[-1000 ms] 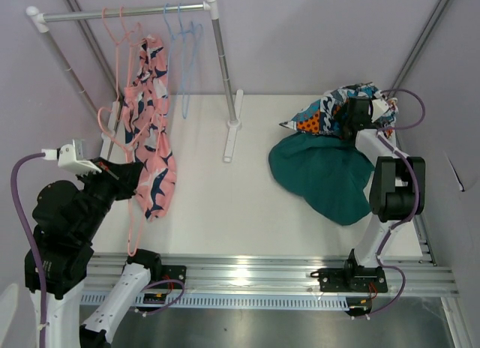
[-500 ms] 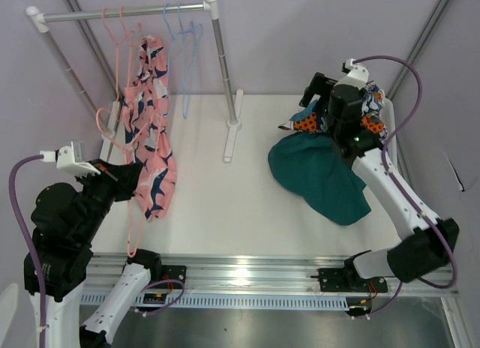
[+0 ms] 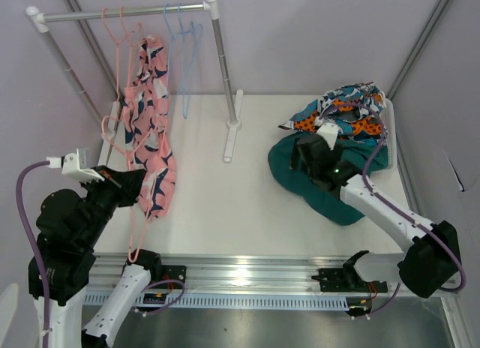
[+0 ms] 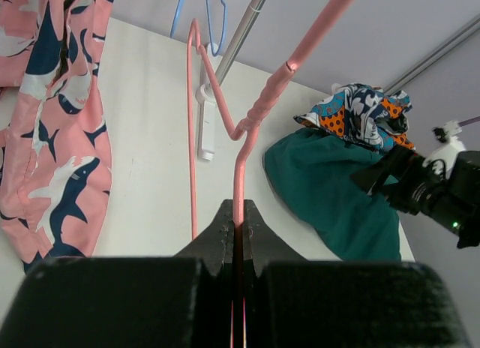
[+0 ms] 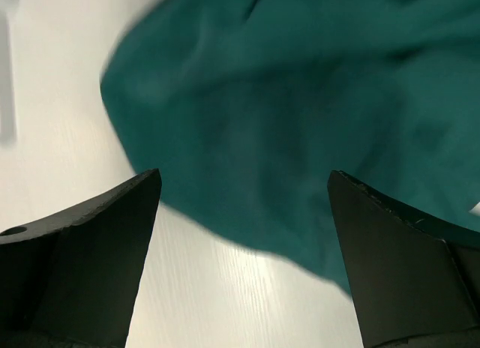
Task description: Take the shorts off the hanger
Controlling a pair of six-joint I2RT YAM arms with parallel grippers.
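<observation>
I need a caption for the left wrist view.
Shut jaws clamp pink hanger; pink shorts left, teal shorts right.

Pale lilac walls [image 3: 315, 33] close in on every side, plain and evenly lit, no hard shadows anywhere. The white desk [image 3: 225, 205] fills the middle, matte, with a faint grain up close. At eleven o'clock stands a clothes rail [image 3: 124, 12], a metal bar across white-capped posts, and its right post [image 3: 221, 63] drops to a white foot [image 3: 232, 138] on the desk near twelve. A slim metal pole [image 3: 421, 40] runs diagonally up the wall at two o'clock, with more behind the rail at eleven. Along six o'clock a ribbed aluminium track [image 3: 247, 277] spans the near edge, with bright glare at its centre. Below that lies a dull grey surface [image 3: 247, 322].
</observation>
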